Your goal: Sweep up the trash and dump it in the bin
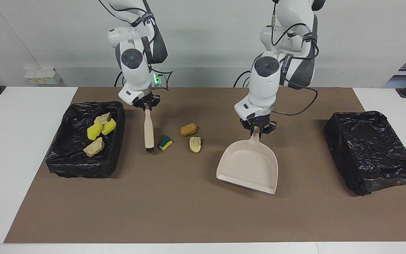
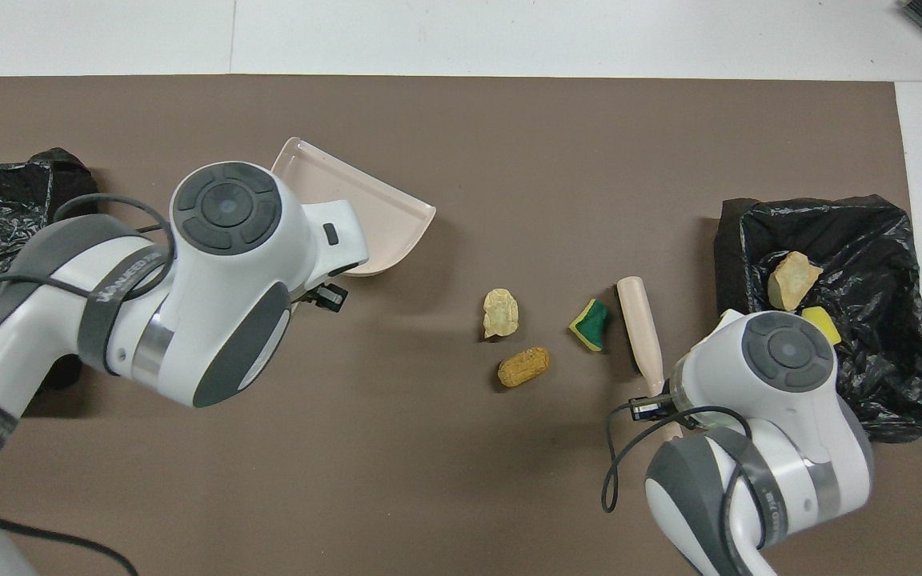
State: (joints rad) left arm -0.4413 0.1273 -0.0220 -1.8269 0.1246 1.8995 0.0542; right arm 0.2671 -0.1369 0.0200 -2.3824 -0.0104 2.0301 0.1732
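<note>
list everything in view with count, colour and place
dustpan: 1, beige, raised and tilted over the mat, held by its handle
brush: 1, beige handle, dark bristles at the mat, beside the sponge bit
sponge bit: 1, yellow and green, on the mat
bread-like lumps: 2, tan-orange, mid mat
open bin: 1, black-lined, right arm's end, holds four trash pieces
covered bin: 1, black, left arm's end
mat: 1, brown
left pincer: shut on dustpan
right pincer: shut on brush
</note>
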